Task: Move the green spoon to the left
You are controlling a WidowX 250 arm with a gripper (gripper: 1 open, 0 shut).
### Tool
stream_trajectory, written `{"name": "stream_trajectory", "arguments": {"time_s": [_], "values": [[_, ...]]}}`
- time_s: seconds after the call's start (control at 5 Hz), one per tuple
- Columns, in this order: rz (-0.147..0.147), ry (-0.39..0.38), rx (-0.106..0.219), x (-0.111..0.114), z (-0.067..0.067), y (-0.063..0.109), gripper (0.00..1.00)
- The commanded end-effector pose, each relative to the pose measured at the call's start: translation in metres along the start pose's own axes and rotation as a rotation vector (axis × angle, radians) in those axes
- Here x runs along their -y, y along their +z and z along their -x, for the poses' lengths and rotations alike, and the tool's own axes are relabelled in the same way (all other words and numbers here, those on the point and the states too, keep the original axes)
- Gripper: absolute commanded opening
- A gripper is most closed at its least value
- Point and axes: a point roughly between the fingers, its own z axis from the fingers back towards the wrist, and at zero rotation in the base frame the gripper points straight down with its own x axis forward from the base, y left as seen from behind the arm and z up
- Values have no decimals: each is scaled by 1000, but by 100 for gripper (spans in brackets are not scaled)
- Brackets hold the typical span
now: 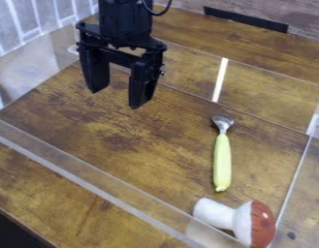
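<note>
We are looking at the green spoon [221, 155] lying flat on the wooden surface [110, 121], inside a clear-walled tray. Its silver bowl is pointing toward the far side and its yellow-green handle is running back toward the camera, so the long axis is lying nearly front to back. Up and to the left of the spoon, well apart from it, the gripper [116, 92] is hanging with its fingers [141, 87] spread wide, pointing down and holding nothing. Just below the spoon's handle end, a toy mushroom [237, 219] is lying on its side. We are judging that the fingers need to travel right and toward the camera, closing across the slim handle.
</note>
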Motion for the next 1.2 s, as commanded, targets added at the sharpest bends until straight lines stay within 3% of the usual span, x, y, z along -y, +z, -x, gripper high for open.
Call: {"name": "stream_trajectory", "arguments": {"time_s": [0.0, 0.4, 0.6, 1.0], "values": [[3, -10, -37, 4, -5, -16, 100], [28, 334, -1, 35, -22, -42, 100], [47, 419, 29, 61, -38, -51, 100], [79, 482, 76, 90, -73, -64, 100]]}}
